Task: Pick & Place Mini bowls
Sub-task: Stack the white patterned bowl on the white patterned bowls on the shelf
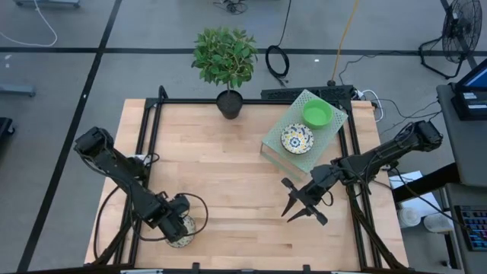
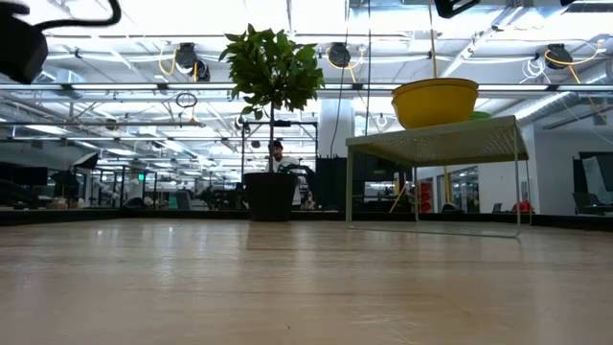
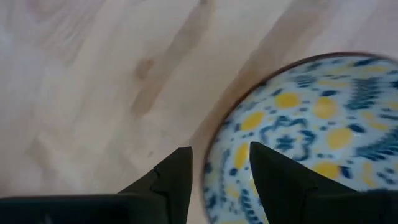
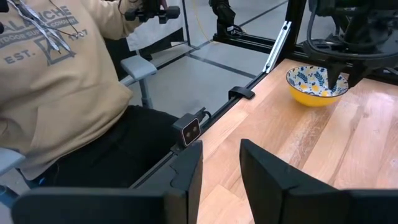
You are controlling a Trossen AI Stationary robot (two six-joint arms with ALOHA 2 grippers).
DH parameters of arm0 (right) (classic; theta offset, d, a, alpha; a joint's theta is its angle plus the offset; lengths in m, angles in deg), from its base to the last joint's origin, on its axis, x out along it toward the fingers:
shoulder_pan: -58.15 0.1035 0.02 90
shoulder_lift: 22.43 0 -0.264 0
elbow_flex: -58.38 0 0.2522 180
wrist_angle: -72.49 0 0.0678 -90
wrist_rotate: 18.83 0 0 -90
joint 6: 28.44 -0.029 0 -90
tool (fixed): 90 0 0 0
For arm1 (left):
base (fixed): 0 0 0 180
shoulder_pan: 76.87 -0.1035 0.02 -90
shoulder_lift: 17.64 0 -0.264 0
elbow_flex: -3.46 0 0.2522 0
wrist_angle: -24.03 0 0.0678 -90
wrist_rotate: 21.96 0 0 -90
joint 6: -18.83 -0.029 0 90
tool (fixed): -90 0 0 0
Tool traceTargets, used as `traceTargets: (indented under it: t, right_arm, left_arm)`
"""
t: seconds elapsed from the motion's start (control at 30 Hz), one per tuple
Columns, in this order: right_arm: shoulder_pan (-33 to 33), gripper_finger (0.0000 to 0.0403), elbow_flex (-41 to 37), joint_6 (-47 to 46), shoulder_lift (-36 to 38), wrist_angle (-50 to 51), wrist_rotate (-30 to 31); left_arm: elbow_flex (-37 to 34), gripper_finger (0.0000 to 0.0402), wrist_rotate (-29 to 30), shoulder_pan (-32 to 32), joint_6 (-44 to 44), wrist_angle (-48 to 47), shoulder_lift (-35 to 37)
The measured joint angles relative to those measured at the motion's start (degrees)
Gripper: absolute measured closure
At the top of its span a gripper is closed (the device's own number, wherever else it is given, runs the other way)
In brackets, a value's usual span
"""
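Observation:
A white floral mini bowl (image 1: 183, 234) sits on the wooden table near its front left corner; the right wrist view shows the bowl (image 4: 311, 89) is yellow outside. My left gripper (image 1: 177, 223) hangs over it, open, one finger inside the bowl and one outside its rim (image 3: 210, 168). Another floral bowl (image 1: 297, 138) and a green bowl (image 1: 317, 114) stand on a raised green mesh rack (image 1: 285, 156) at the far right. My right gripper (image 1: 293, 204) waits open above the table in front of the rack.
A black plant pot (image 1: 230, 103) with a leafy plant stands at the far edge. A person in a beige sweatshirt (image 4: 56, 68) sits beyond the table's black frame (image 4: 239, 94). Bare wood lies between the two grippers.

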Motion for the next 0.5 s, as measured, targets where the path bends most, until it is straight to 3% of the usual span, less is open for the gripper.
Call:
traceTargets:
  t: [0.17,0.5]
  right_arm:
    - [0.00,0.0309,-0.02,0.02,0.00,0.04,0.00]
    - [0.00,0.0309,-0.04,0.02,0.00,0.39,0.01]
  left_arm:
    - [-0.44,0.0241,0.39,-0.02,1.74,-0.07,-0.01]
    - [-0.44,0.0241,10.39,-3.31,3.22,-0.45,-0.01]
